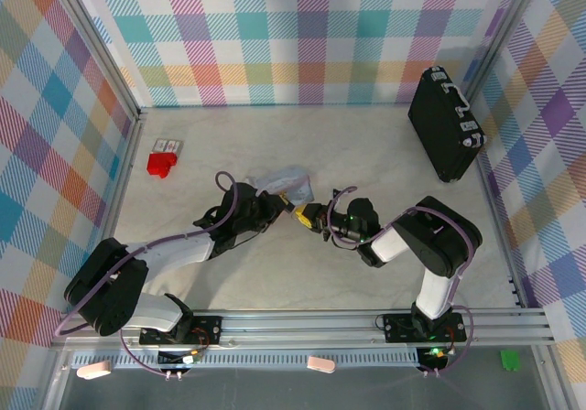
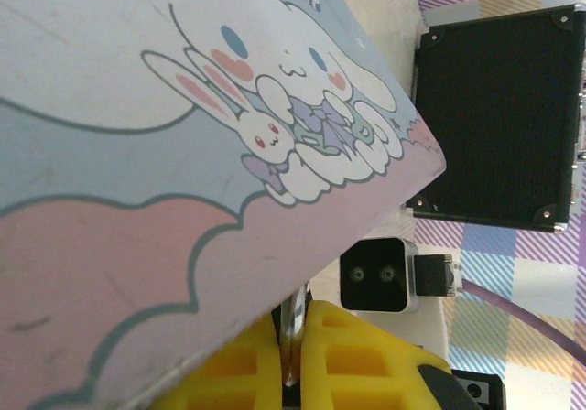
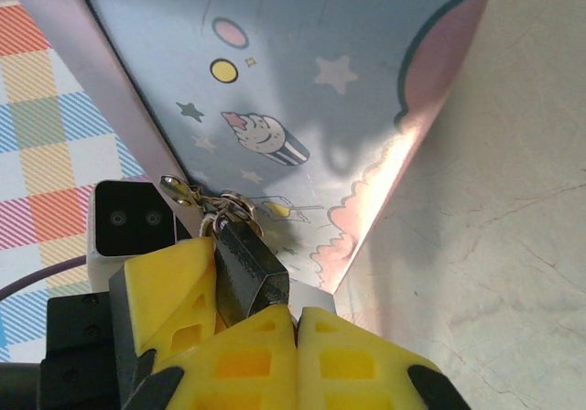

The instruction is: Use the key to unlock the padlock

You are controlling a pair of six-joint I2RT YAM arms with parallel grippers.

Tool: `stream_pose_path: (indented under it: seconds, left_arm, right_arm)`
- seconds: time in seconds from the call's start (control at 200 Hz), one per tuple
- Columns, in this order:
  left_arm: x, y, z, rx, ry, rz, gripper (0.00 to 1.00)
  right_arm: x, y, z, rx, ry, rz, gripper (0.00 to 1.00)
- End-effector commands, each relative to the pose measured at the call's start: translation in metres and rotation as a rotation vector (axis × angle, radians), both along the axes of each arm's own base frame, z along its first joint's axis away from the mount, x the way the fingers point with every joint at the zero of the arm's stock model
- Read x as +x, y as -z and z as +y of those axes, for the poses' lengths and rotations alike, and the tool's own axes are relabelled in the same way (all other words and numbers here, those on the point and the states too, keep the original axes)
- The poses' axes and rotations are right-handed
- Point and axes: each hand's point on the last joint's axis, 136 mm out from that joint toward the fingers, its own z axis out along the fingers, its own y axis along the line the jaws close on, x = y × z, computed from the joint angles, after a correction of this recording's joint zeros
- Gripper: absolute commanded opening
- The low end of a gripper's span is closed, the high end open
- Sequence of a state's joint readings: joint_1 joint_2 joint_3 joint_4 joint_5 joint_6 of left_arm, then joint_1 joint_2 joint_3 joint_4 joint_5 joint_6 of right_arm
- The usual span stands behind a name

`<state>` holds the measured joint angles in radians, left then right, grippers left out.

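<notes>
Right hand [image 3: 298, 318] first: its two yellow fingers are pressed flat together, tip to tip, and I can't tell if anything is pinched between them. The bottom corner of the padlock [image 3: 247, 268] sits right at those fingertips. It's a tiny thing, a dark, almost black boxy body with slightly glossy faces. On top is a thin pale metal shackle [image 3: 231, 205], hooked into a small cluster of rings and a brassy bit at the edge of the tin [image 3: 302, 80].

The left hand [image 2: 293, 332] is closed too. Its yellow fingers squeeze a thin strip that's silvery at the top and dark lower down, which looks like that same padlock seen edge-on. From the right wrist view, the lock's body lies flush against one of the left hand's yellow fingers, so it's sandwiched where the two hands meet. In the overhead view that's about the middle of the surface [image 1: 385, 158], left to right.

The tin is tilted, leaning over both hands. It's pastel blue with a pink cloud border, little stars, a cupcake and white long-eared cartoon animals.

Further out, a black case [image 1: 444, 124] stands at the far right by the checked wall, and a red block [image 1: 160, 164] is well apart at the far left.
</notes>
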<state>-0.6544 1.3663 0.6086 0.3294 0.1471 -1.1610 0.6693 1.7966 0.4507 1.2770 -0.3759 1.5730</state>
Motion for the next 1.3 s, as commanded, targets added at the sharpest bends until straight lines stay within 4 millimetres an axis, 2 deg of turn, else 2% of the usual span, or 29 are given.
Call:
stream_pose_path:
  seconds: [0.0,0.185,0.345,0.5,0.59,0.7,0.805,0.88,0.96,1.06,1.295]
  left_arm:
    - [-0.046,-0.012,-0.047,-0.049,0.258,0.036,0.0]
    - [-0.044,-0.003,-0.034,0.035,0.215,0.062,0.0]
    - [-0.042,0.007,-0.022,0.075,0.176,0.097,0.0]
    - [-0.041,0.015,-0.014,0.107,0.159,0.127,0.0]
    - [-0.04,0.018,-0.01,0.121,0.153,0.138,0.0]
    - [-0.04,0.02,-0.006,0.131,0.147,0.143,0.0]
    - [-0.04,0.021,-0.002,0.138,0.142,0.149,0.0]
    - [-0.039,0.022,-0.002,0.138,0.142,0.155,0.0]
    - [-0.038,0.022,-0.002,0.141,0.146,0.161,0.0]
    - [-0.038,0.019,-0.004,0.139,0.156,0.162,0.0]
    - [-0.042,0.019,-0.003,0.146,0.173,0.168,0.0]
  right_arm:
    - [-0.023,-0.04,0.028,0.092,-0.129,-0.15,0.05]
    - [-0.031,-0.019,0.018,0.013,-0.123,-0.145,0.34]
    - [-0.039,-0.002,0.002,-0.139,-0.113,-0.159,0.47]
    - [-0.047,-0.002,-0.017,-0.323,-0.119,-0.253,0.49]
    - [-0.052,0.001,-0.034,-0.503,-0.128,-0.326,0.48]
    - [-0.05,-0.012,-0.065,-0.71,-0.073,-0.487,0.47]
    - [-0.05,-0.032,-0.083,-0.791,-0.029,-0.667,0.47]
    - [-0.054,-0.048,-0.083,-0.805,-0.023,-0.827,0.46]
    - [-0.059,-0.055,-0.082,-0.85,-0.012,-0.959,0.45]
    - [-0.067,-0.053,-0.079,-0.927,-0.019,-1.081,0.45]
    - [-0.089,-0.043,-0.055,-1.023,-0.088,-1.329,0.45]
